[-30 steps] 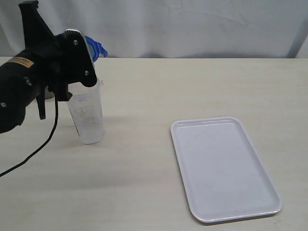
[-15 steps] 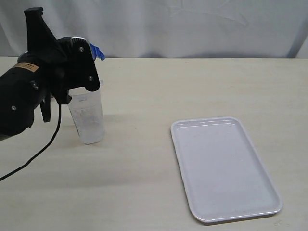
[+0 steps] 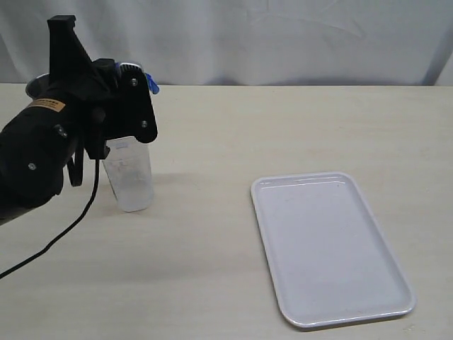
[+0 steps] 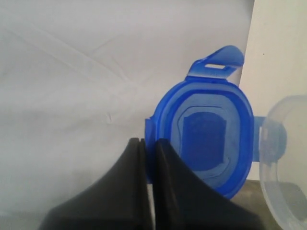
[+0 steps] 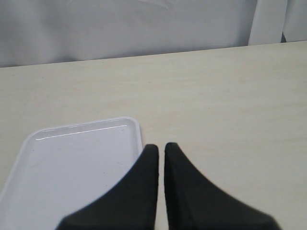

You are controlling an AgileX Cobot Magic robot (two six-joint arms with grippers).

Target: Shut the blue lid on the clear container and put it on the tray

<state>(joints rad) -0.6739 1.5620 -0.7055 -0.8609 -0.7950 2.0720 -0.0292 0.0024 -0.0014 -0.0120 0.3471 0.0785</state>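
Blue plastic sits pinched between the jaws of the left tool [image 4: 148,143]: a side edge of the one blue lid [image 4: 206,139], which stands open and translucent, one snap tab raised. Just below this tool stands the single clear container [image 3: 131,180], its top hidden by the black arm [image 3: 42,149]. The right tool [image 5: 160,148], pressed together and empty, hangs short of the one white tray [image 3: 333,248], well apart from the left tool on the pale surface [image 3: 283,127].

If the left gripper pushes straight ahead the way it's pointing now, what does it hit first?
Most likely the blue lid, standing open at the rim of the clear container: the shut left gripper points at the lid's side edge. The gap between them is unclear.
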